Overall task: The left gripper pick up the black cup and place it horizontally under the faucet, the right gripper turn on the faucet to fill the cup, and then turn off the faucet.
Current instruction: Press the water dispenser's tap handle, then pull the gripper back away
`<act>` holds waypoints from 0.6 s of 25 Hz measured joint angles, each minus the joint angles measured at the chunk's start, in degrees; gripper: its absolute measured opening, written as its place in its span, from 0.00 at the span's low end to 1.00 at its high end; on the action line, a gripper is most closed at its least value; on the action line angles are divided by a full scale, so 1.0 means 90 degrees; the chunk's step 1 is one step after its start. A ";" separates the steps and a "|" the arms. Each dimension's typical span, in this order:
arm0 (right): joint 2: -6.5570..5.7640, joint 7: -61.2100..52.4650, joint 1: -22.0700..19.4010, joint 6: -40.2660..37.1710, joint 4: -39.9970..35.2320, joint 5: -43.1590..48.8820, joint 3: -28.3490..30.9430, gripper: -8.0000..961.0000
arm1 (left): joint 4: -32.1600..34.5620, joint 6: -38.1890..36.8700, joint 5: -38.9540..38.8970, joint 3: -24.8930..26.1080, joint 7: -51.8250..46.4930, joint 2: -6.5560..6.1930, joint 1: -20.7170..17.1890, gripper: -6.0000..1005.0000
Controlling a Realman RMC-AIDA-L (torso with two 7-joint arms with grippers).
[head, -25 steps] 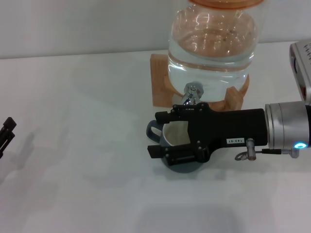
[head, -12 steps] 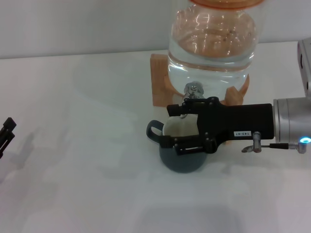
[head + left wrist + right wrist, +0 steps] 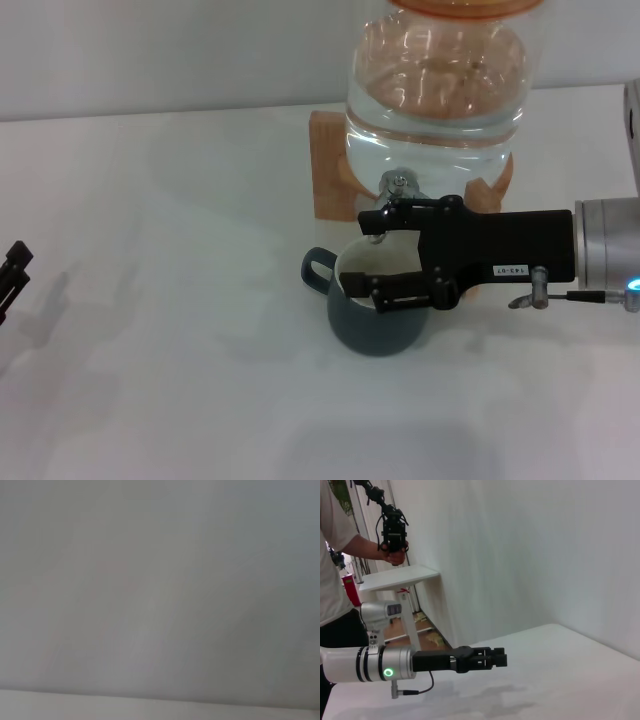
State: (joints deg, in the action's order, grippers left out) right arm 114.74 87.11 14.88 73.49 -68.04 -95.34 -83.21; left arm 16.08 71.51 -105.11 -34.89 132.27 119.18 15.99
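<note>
The black cup (image 3: 372,322) stands upright on the white table (image 3: 180,330), directly below the faucet (image 3: 396,190), with its handle pointing to the left. The faucet sits on the clear water jar (image 3: 437,95). My right gripper (image 3: 375,260) reaches in from the right, open, one finger beside the faucet's spout and the other over the cup's rim. It holds nothing. My left gripper (image 3: 12,268) is parked at the table's far left edge, away from the cup; it also shows in the right wrist view (image 3: 496,659). The left wrist view shows only a blank surface.
The jar rests on a wooden stand (image 3: 330,165) at the back of the table. In the right wrist view a person (image 3: 340,555) stands beyond the table beside a small white side table (image 3: 400,577).
My right gripper has drawn back to the right, off the cup's front. Its fingers now sit between the faucet and the cup's rim. The cup and left arm stay still.
</note>
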 joint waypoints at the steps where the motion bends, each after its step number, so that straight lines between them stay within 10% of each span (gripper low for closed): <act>1: -0.0003 0.0008 0.0002 0.0009 0.0027 0.0001 0.0034 0.84 | 0.0000 -0.0002 0.0000 0.0000 0.0000 0.0000 0.0006 0.66; 15: -0.0011 0.0048 0.0062 0.0242 0.0205 0.0175 0.0381 0.84 | 0.0000 -0.0100 -0.0009 0.0000 0.0000 0.0000 0.0099 0.66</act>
State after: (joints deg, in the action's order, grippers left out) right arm 114.64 87.54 15.44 75.67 -66.20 -93.77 -79.79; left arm 16.09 70.61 -105.20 -34.89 132.27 119.18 16.89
